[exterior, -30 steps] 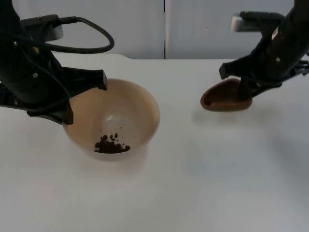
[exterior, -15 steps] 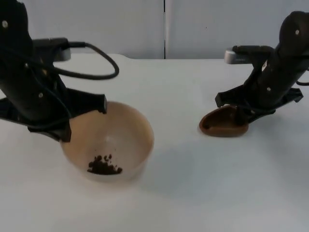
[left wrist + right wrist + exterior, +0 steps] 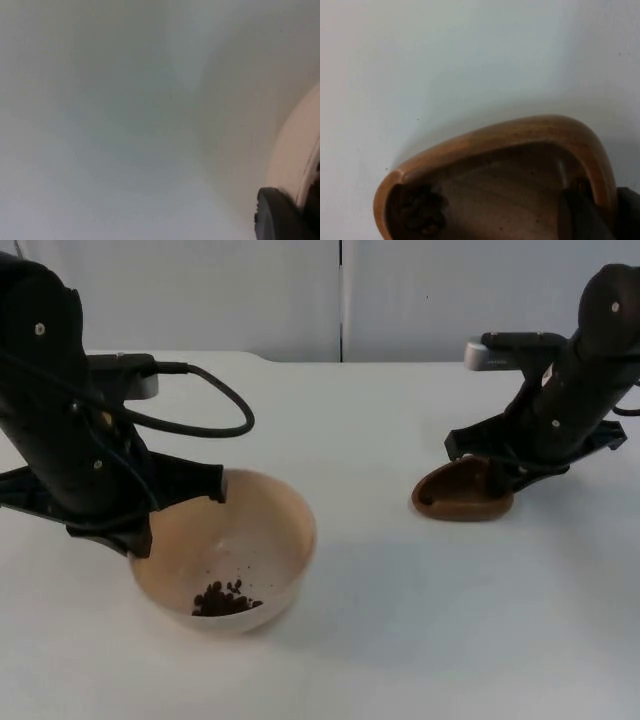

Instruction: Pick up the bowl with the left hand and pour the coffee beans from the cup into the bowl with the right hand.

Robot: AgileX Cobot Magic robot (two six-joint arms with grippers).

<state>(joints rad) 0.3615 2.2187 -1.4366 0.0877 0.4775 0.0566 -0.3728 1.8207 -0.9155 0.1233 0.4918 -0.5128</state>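
Right gripper (image 3: 497, 472) jaws clamp the upright cup (image 3: 462, 492), mouth upward; left gripper (image 3: 150, 522) pinches the bowl (image 3: 250, 530) rim.

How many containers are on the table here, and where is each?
2. The bowl with coffee beans sits at the left gripper; the brown cup, upright, is at the right gripper.

L arm hides bowl (image 3: 262, 530) near rim; cup (image 3: 495, 185) cut off by frame edge.
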